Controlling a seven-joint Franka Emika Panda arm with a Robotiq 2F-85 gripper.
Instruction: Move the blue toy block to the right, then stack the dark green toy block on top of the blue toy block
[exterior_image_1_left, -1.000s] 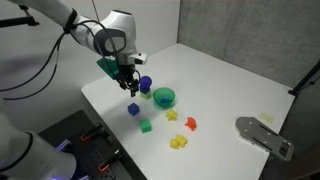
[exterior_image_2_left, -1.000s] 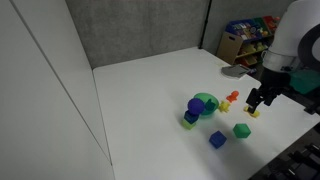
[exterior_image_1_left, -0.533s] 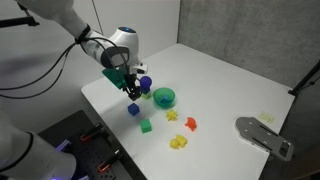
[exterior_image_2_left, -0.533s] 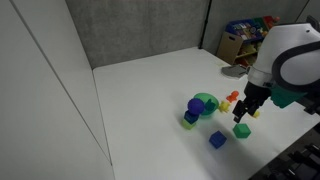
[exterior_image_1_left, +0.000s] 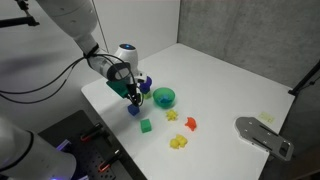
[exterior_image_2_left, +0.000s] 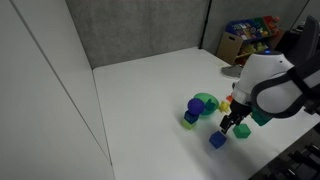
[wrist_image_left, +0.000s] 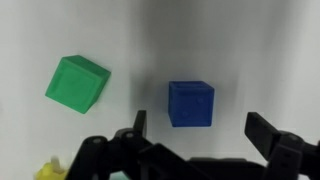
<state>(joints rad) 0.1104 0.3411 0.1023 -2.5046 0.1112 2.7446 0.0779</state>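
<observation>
The blue toy block (wrist_image_left: 191, 103) lies on the white table just ahead of my open gripper (wrist_image_left: 200, 128), between the lines of its two fingers, untouched. The dark green toy block (wrist_image_left: 78, 83) lies to its left, apart. In both exterior views the gripper (exterior_image_1_left: 133, 96) (exterior_image_2_left: 228, 126) hangs low over the blue block (exterior_image_1_left: 133, 110) (exterior_image_2_left: 217, 141). The green block (exterior_image_1_left: 146, 125) (exterior_image_2_left: 241, 131) sits close beside it. The gripper holds nothing.
A teal-green bowl (exterior_image_1_left: 164, 97) (exterior_image_2_left: 205, 102) stands near, with a blue-purple rounded piece (exterior_image_1_left: 145, 84) (exterior_image_2_left: 194, 106) beside it. Yellow and orange toy pieces (exterior_image_1_left: 180, 142) (exterior_image_1_left: 189, 124) lie further along. A grey metal mount (exterior_image_1_left: 262, 136) sits at the table edge.
The gripper has come down and moved over the blue block, from higher up to low over the table. The blocks have not moved.
</observation>
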